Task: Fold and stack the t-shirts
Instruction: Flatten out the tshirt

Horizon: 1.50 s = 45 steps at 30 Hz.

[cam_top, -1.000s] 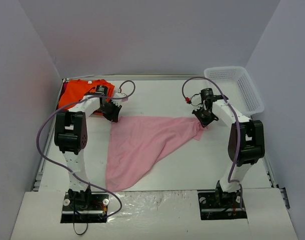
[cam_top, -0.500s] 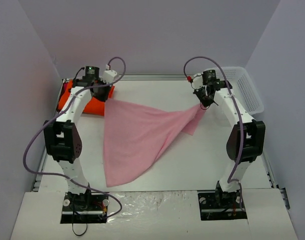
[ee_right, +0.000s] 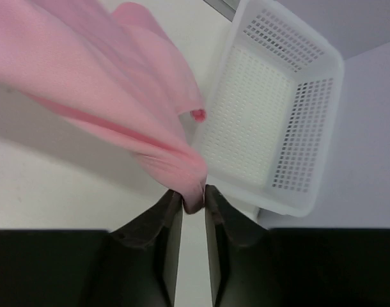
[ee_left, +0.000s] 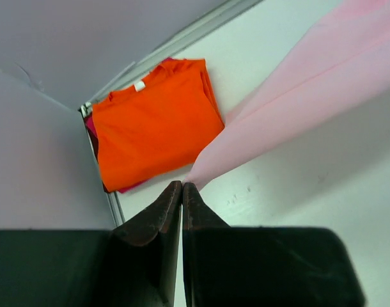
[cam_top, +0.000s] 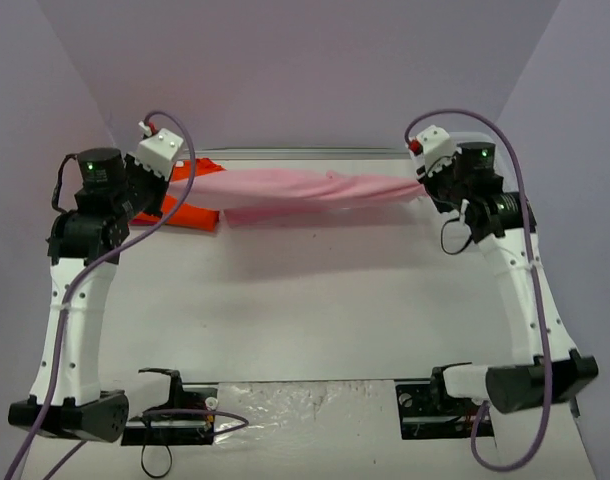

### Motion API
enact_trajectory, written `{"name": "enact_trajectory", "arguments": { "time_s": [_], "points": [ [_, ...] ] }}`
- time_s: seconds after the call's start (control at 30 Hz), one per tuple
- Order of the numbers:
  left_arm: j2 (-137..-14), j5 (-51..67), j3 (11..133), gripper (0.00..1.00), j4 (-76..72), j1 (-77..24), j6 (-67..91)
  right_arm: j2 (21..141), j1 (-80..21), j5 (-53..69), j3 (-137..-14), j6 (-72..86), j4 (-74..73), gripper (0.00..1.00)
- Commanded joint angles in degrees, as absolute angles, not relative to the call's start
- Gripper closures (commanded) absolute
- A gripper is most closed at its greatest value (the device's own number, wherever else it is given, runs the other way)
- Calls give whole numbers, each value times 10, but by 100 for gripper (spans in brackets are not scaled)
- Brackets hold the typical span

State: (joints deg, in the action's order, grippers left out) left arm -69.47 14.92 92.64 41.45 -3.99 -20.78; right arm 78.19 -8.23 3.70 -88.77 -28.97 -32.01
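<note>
Light pink t-shirt [cam_top: 315, 190] is being held stretched as a twisted band above the table's [cam_top: 315, 310] far edge, clear of its surface. One end is being pinched by the left gripper [ee_left: 182, 185], the other is being released by the right gripper [ee_right: 194, 195], jaws opening. Orange t-shirt [ee_left: 153, 121] is lying folded at the table's far-left corner, white mesh basket [ee_right: 272, 128] at its far-right corner.

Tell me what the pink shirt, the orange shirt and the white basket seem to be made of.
The pink t-shirt: thin soft matte cloth, hanging in twisted folds. The orange t-shirt: likely similar matte cloth, folded flat, softly creased. The basket: apparently rigid white plastic, smooth, walls pierced with regular holes.
</note>
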Motion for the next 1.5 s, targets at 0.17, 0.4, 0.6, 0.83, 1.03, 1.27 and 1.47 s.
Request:
{"name": "enact_trajectory", "arguments": {
  "time_s": [0.17,0.4,0.6,0.83,1.03,1.27,1.47],
  "points": [
    [-556,244,752,98,526,-37,-254,635,-80,80,-742,-376,-431,5],
    [-521,347,664,97,555,-47,-280,678,-79,83,-729,-364,-433,7],
    [-520,349,611,96,532,-56,-278,780,-81,155,-752,-359,-458,25],
    [-523,345,571,97,495,-59,-265,869,-125,213,-753,-360,-469,49],
    [-533,338,570,98,487,-61,-261,940,-169,236,-746,-359,-467,53],
    [-527,334,570,98,485,-60,-257,1005,-170,241,-750,-358,-444,54],
    [-522,333,569,98,486,-60,-257,1039,-170,245,-742,-359,-428,53]
  ]
}}
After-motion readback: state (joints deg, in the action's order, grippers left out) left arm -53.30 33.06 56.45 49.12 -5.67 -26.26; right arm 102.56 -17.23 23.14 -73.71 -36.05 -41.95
